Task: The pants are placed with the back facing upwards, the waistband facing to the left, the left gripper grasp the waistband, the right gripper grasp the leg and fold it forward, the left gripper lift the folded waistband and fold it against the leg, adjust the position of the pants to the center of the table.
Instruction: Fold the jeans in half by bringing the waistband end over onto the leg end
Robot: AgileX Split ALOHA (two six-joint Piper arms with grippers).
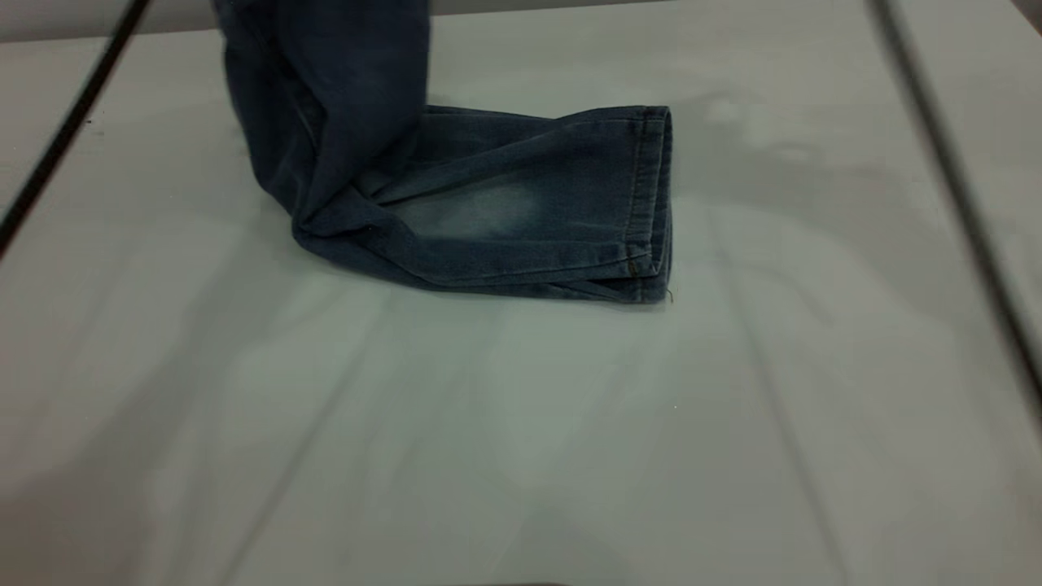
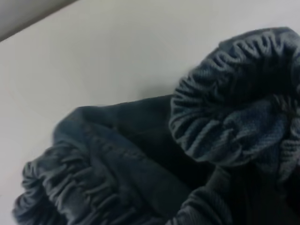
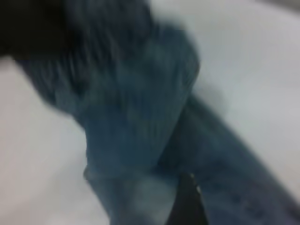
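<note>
The blue denim pants (image 1: 521, 244) lie folded lengthwise on the white table (image 1: 521, 439), hems (image 1: 651, 195) to the right. The leg on top shows a whitish faded oval (image 1: 488, 207). Their left part (image 1: 326, 98) is pulled upright and runs out of the top of the exterior view. In the left wrist view the gathered elastic waistband (image 2: 225, 108) bunches right at my left gripper (image 2: 234, 192), which is shut on it and sunk in dark cloth. My right gripper (image 3: 187, 201) shows as a dark tip over the denim (image 3: 140, 108). Neither gripper appears in the exterior view.
A black cable hangs diagonally in front of the camera at the left. A dark cable hangs in front of the camera at the right. Bare tabletop spreads in front of the pants and to their right.
</note>
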